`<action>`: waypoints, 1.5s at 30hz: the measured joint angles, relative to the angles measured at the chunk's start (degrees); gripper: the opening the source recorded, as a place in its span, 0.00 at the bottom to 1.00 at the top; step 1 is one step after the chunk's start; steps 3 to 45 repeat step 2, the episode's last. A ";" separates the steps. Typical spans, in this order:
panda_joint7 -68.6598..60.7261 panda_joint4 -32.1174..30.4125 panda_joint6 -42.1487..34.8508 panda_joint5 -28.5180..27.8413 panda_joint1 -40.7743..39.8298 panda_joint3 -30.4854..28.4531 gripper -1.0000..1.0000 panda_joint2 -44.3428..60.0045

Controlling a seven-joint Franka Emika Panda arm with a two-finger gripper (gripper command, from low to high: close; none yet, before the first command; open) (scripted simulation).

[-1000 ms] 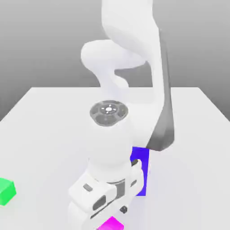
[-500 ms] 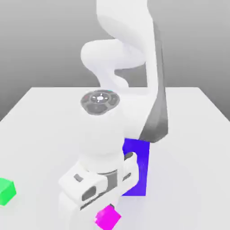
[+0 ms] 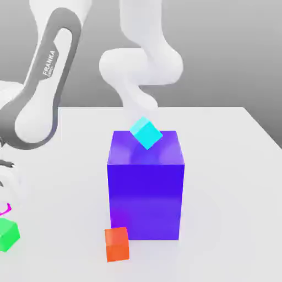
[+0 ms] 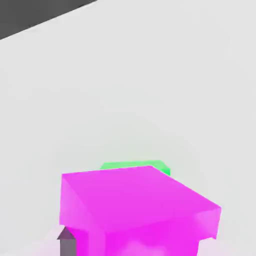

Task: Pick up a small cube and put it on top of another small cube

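So the claw is clamping the magenta cube (image 4: pixel 135 200) and carrying it just above the green cube (image 3: pixel 6 235), over at the exterior view's left. Grabbing's looking done; lining up, lowering and letting go are still waiting. I'm not seeing any containers here, btw.

green cube (image 3: pixel 8 235): cut by exterior view's left edge | magenta cube (image 4: pixel 135 200): cut off
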 joint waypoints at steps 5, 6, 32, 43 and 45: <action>0.00 0.00 -0.01 0.00 0.00 0.00 1.00 0.00; 0.00 0.00 -0.01 0.00 0.00 0.00 1.00 0.00; 0.00 0.00 -0.01 0.00 0.00 0.00 1.00 0.00; 0.00 0.00 -0.01 0.00 0.00 0.00 1.00 0.00; 0.00 0.00 -0.01 0.00 0.00 0.00 1.00 0.00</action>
